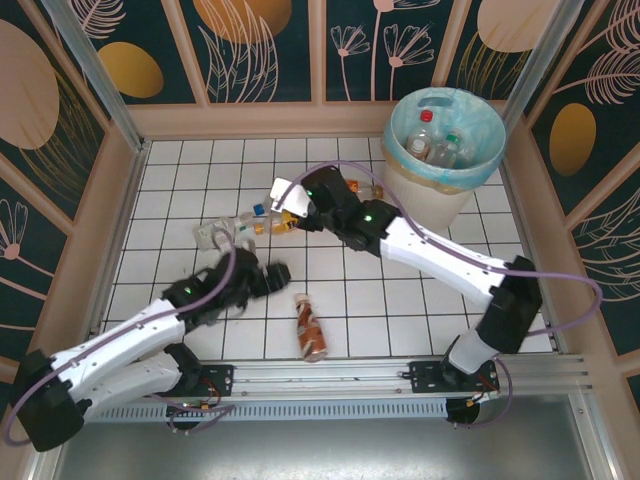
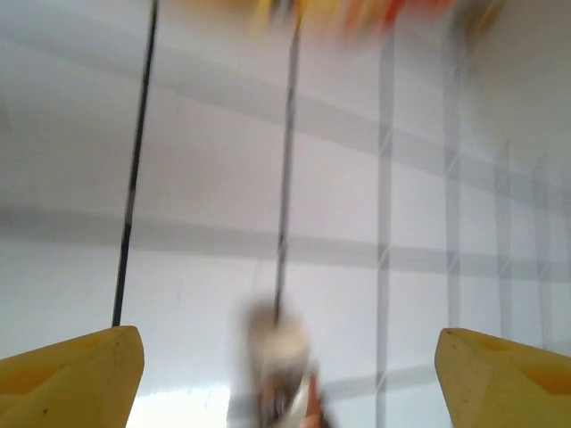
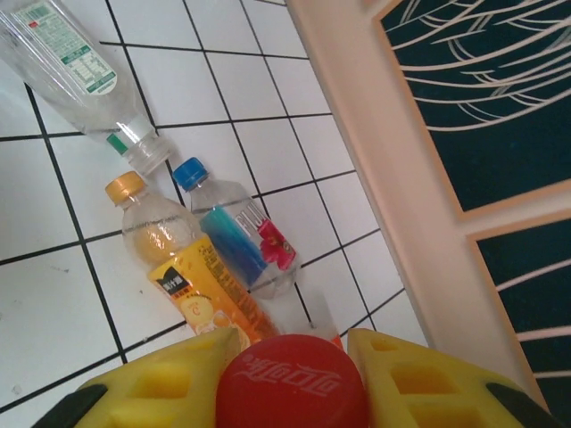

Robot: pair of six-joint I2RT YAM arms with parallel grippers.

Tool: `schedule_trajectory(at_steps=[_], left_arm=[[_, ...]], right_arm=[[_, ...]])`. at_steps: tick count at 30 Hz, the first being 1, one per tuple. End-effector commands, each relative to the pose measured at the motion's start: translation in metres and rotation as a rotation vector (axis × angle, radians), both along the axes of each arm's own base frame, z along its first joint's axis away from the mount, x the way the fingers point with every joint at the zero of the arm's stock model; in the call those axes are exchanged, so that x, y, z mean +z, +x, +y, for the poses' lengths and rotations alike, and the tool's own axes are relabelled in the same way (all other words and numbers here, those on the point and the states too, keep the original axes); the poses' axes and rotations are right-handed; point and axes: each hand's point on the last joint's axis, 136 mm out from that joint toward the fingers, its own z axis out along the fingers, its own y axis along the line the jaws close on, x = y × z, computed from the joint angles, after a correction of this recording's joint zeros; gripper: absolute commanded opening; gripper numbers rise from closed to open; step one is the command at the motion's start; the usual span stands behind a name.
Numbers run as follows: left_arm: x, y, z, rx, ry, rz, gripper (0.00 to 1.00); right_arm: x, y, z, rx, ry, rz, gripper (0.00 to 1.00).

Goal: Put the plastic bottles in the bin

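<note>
Right wrist view: found right gripper [image 3: 293,339] clenched on red-capped bottle [image 3: 291,392]; noted orange-labelled bottle [image 3: 192,290] lying just beyond at 11 o'clock. Left wrist: recorded left gripper [image 2: 285,357] released, holding nothing. Top external: located bin [image 1: 450,205] at 1 o'clock, bottles [image 1: 425,130] inside; brown bottle [image 1: 312,328] at 6 o'clock.

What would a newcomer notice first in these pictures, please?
The cream-white bin at the table's far right corner, with bottles already inside it, draws the eye first. Mid-table, the right gripper clamps a red-capped bottle beside an orange-labelled bottle and a blue-capped bottle. A brown bottle lies alone near the arms' bases.
</note>
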Motion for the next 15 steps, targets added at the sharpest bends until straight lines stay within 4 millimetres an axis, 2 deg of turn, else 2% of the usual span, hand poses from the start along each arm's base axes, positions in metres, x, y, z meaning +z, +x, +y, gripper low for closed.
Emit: schedule_trajectory(at_steps=[1,5,9,12,15], left_arm=[[-0.029,-0.053,-0.017,-0.011,-0.182,0.292,0.84],[-0.032,-0.057,-0.014,0.017,-0.209,0.307,0.84],[-0.051,-0.064,-0.009,0.019,-0.150,0.338,0.85],[-0.061,-0.066,-0.010,0.013,-0.126,0.353,0.83],[-0.061,-0.062,-0.012,0.015,-0.113,0.346,0.83]], right_arm=[[0.025,-0.004,-0.014,-0.043,0.126,-0.036,0.18],[0.026,-0.011,-0.029,-0.060,0.144,-0.039,0.18],[0.016,-0.012,-0.047,-0.088,0.130,-0.030,0.19],[0.011,-0.013,-0.053,-0.090,0.129,-0.018,0.19],[0.012,-0.013,-0.059,-0.109,0.134,-0.022,0.19]])
